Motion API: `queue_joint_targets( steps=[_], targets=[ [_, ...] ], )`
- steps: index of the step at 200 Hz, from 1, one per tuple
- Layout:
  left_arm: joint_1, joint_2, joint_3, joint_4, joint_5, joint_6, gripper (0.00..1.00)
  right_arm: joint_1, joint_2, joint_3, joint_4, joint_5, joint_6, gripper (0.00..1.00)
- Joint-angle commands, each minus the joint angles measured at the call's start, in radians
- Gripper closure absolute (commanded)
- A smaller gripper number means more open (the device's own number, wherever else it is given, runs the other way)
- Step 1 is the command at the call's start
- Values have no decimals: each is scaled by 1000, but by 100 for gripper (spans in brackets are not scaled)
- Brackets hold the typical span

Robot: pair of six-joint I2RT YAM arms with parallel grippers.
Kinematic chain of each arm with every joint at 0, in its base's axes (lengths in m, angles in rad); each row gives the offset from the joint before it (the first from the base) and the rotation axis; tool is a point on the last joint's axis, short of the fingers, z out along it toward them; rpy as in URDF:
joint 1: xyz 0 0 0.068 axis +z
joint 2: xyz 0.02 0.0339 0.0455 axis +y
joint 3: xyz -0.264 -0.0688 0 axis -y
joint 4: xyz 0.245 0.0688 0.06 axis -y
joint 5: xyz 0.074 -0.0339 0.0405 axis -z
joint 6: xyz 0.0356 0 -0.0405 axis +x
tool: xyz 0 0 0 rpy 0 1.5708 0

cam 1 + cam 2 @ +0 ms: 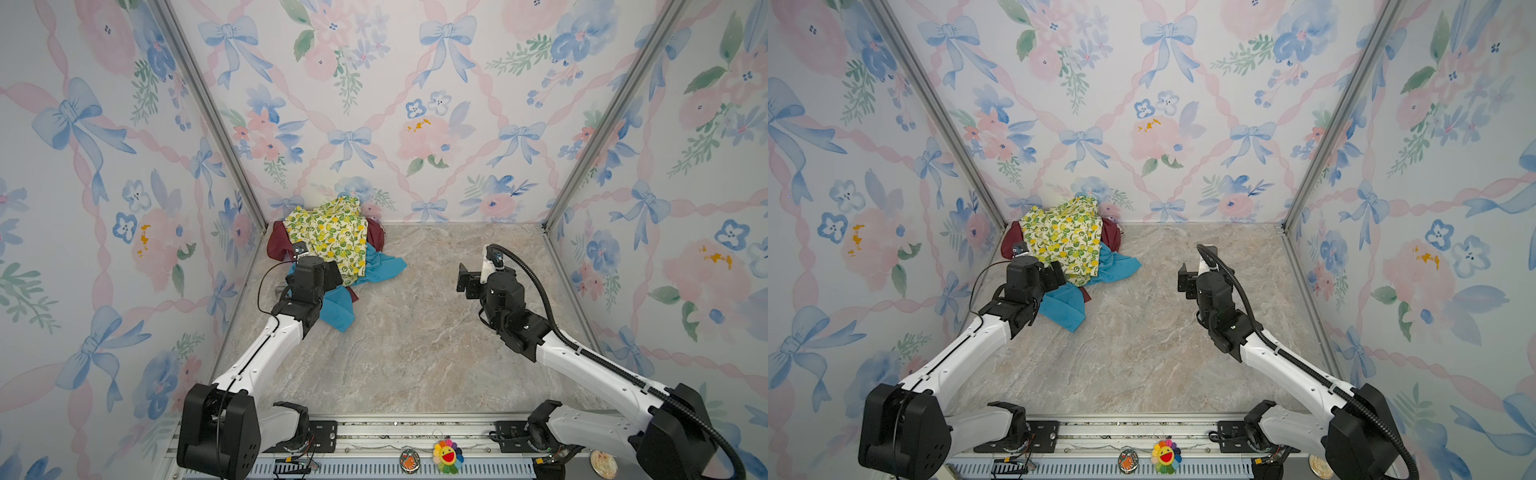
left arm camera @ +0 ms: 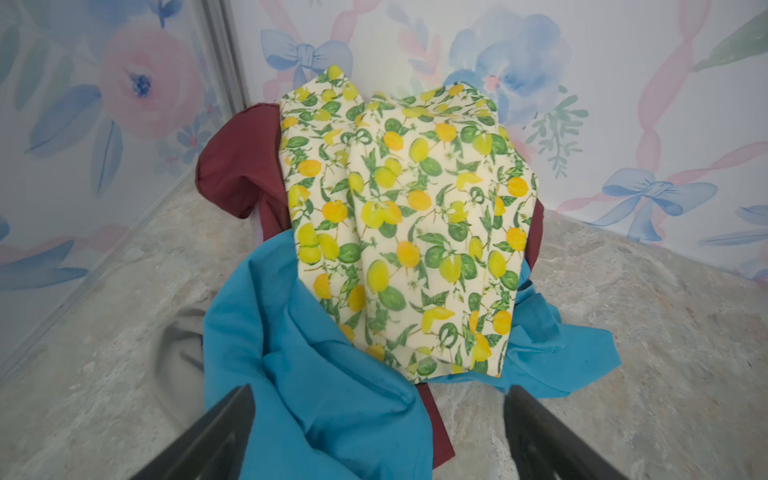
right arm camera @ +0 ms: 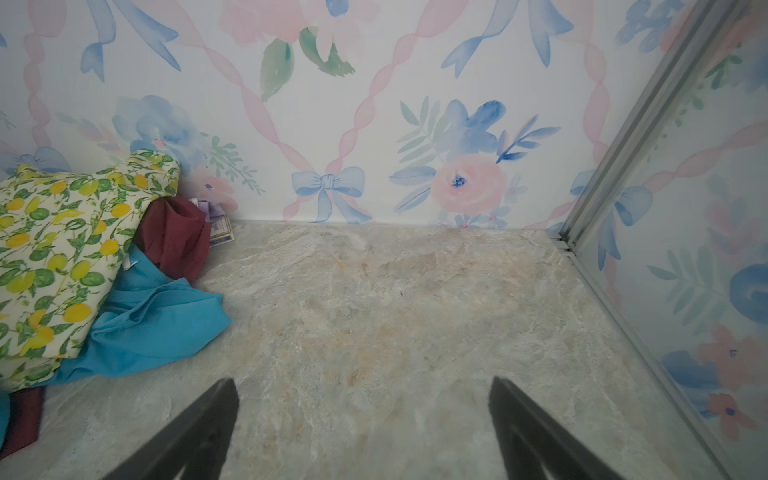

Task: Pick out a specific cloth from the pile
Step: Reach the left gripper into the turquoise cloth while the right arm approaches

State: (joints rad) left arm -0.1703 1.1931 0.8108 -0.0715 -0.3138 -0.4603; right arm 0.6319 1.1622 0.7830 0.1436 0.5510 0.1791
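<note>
left wrist view: left gripper (image 2: 380, 390), jaws apart, hangs over the turquoise cloth (image 2: 291, 353), and closing could also snag the overlying lemon-print cloth (image 2: 407, 228).

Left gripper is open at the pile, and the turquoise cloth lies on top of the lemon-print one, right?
No: the turquoise cloth lies under the lemon-print cloth, as the left wrist view shows. The left gripper is indeed open at the pile.

Bright, even, diffuse light fills the scene; shadows on the tabletop (image 1: 415, 332) beside the pile (image 1: 328, 245) are faint and soft-edged. Both top views are sharp at the pile, while the wallpaper (image 1: 415, 83) far from it looks stretched by the wide lens. Wrist views are softer.
</note>
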Motion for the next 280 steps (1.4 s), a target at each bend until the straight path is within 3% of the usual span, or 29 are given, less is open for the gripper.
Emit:
queue_joint_targets(
  steps=[1,55,98,165,221,280],
  targets=[
    [74,-33,14,-167,75,-45,6,15,36,59,-135,-106,111,3],
    [273,59,37,-213,155,-81,9,110,141,161,-161,-196,109,3],
    [329,178,88,-212,247,-62,14,143,175,173,-169,-240,113,3],
    [414,230,114,-203,318,-61,20,144,206,167,-173,-250,94,3],
    [404,337,156,-137,422,-70,30,142,243,179,-165,-256,91,3],
    [326,481,267,-125,347,-98,42,142,260,194,-182,-248,89,3]
  ],
)
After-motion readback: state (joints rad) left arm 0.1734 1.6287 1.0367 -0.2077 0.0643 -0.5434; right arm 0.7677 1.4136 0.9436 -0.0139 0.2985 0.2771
